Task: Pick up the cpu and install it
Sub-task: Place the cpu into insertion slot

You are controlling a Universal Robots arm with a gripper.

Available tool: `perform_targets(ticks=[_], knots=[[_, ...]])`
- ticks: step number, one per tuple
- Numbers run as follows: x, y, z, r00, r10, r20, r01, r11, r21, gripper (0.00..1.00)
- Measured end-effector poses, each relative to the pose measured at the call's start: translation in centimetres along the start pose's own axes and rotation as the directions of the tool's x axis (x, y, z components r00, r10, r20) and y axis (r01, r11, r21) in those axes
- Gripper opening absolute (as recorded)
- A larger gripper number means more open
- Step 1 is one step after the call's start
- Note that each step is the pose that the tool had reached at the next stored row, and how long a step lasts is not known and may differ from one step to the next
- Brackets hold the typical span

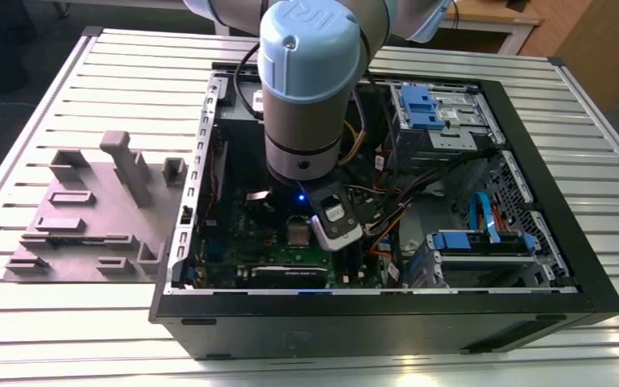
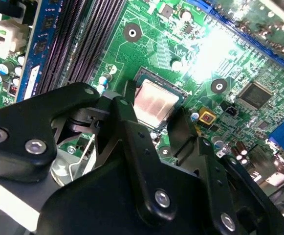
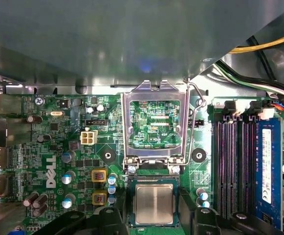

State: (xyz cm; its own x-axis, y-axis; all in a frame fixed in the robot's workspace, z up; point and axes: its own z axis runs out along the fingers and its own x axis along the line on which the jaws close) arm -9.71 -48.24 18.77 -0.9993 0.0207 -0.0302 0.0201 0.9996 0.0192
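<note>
Cpu (image 3: pixel 154 204) seated in socket (image 3: pixel 130 201) on white-lettered board (image 3: pixel 58 147); gripper (image 2: pixel 154 105) spread astride it, apparently clear

1. Exterior view: set high and off the arm (image 1: pixel 309 89), looking down at a slant over the slatted bench (image 1: pixel 73 322). Far enough back to take in the whole open computer case (image 1: pixel 396 322) and the grey fixture (image 1: pixel 84 218) near the bench edge at the exterior view's left.
2. First wrist view: facing straight down onto the motherboard (image 3: pixel 58 142) from close by, with the raised socket frame (image 3: pixel 154 92) and the cpu (image 3: pixel 154 203) in sight.
3. Second wrist view: nearer still and tilted, peering past the black jaws at the same motherboard (image 2: pixel 151 39) and cpu (image 2: pixel 155 102).
4. Shared in both wrist views: cpu, surrounding board, memory slots (image 3: pixel 229 166) (image 2: pixel 83 44). Same board patch (image 1: pixel 255 234) seen small under the arm in the exterior view.
</note>
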Motion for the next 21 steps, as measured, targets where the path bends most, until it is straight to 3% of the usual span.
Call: perform_targets(ticks=[8,17,19,21], knots=[[-0.05,0.03,-1.7,1.0,0.0,0.0,0.0,1.0,0.0,0.53],[-0.05,0.03,-1.79,1.0,0.0,0.0,0.0,1.0,0.0,0.52],[-0.05,0.04,-1.79,1.0,0.0,0.0,0.0,1.0,0.0,0.39],[-0.05,0.03,-1.8,1.0,0.0,0.0,0.0,1.0,0.0,0.33]])
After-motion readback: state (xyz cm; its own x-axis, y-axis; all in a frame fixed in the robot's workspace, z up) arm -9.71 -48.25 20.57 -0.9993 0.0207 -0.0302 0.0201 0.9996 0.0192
